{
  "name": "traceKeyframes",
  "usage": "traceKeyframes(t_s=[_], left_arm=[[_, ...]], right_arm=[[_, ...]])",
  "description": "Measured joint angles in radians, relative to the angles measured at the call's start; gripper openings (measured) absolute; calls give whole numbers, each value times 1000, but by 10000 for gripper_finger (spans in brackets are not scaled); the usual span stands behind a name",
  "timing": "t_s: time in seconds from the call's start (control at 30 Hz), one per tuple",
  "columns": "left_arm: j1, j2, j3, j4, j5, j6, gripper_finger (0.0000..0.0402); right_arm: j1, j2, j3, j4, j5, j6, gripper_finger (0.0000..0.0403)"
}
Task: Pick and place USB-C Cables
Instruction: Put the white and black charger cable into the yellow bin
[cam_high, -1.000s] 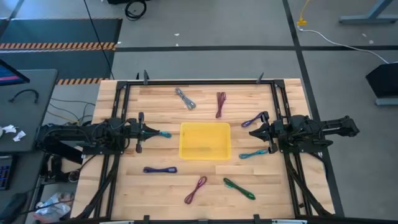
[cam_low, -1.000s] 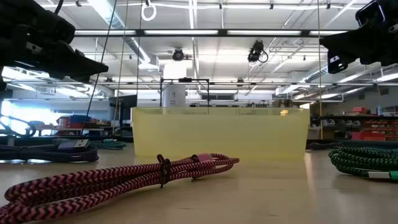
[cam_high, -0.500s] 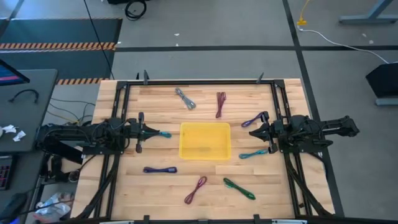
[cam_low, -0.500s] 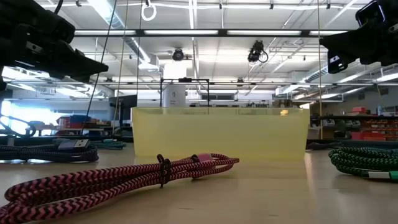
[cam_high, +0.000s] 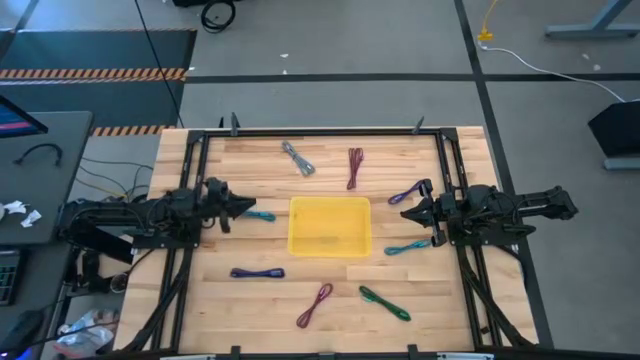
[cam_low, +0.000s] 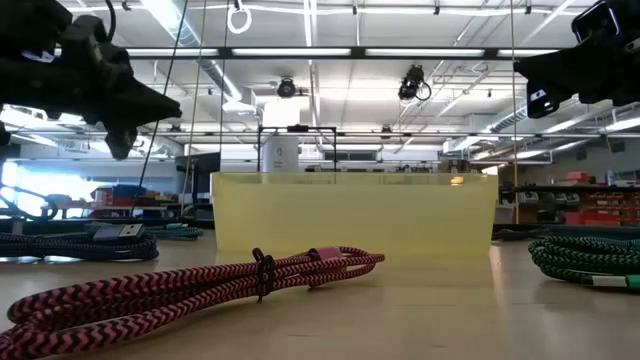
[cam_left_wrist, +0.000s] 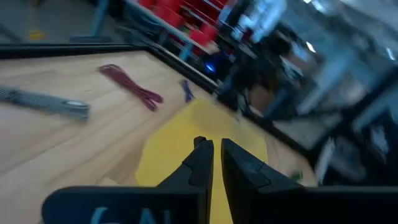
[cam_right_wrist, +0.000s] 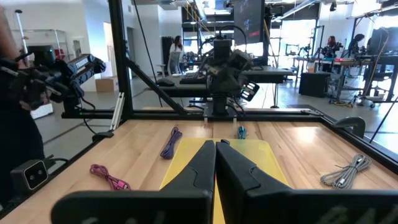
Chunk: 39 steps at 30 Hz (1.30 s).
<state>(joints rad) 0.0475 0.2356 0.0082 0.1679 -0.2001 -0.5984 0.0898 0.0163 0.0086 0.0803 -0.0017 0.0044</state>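
Note:
Several short bundled cables lie flat on the wooden table around a square yellow tray (cam_high: 330, 226): grey (cam_high: 298, 158), maroon (cam_high: 354, 167), purple (cam_high: 405, 193), two teal (cam_high: 406, 246) (cam_high: 262, 215), dark purple (cam_high: 257, 272), magenta (cam_high: 314, 304) and green (cam_high: 385, 302). My left gripper (cam_high: 242, 208) hangs in the air left of the tray, shut, just before the left teal cable. My right gripper (cam_high: 408, 212) hovers right of the tray, shut, between the purple and the right teal cable. Both stand well above the table in the low view (cam_low: 165, 100) (cam_low: 540, 85).
A black frame (cam_high: 330, 131) runs round the table top. In the low view the magenta cable (cam_low: 200, 285) lies nearest, the green one (cam_low: 585, 260) at the right, the tray's wall (cam_low: 350, 215) behind. People stand in the room beyond the table.
My left gripper has turned about its wrist and tipped, staying left of the tray above the teal cable. The right arm and all the cables have kept still.

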Motion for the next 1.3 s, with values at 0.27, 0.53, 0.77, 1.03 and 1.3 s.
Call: traceKeyframes(t_s=[0.27,0.53,0.77,1.03,1.3], left_arm=[[0,0,0,31,-124,-46,36],[0,0,0,193,-166,-130,36],[0,0,0,228,-166,-165,36],[0,106,149,147,-193,16,17],[2,567,690,-488,-200,285,24]], right_arm=[[0,0,0,0,0,0,18],[0,0,0,6,2,-3,18],[0,1,0,182,49,11,18],[0,1,0,583,404,127,18],[0,4,0,605,371,184,18]])
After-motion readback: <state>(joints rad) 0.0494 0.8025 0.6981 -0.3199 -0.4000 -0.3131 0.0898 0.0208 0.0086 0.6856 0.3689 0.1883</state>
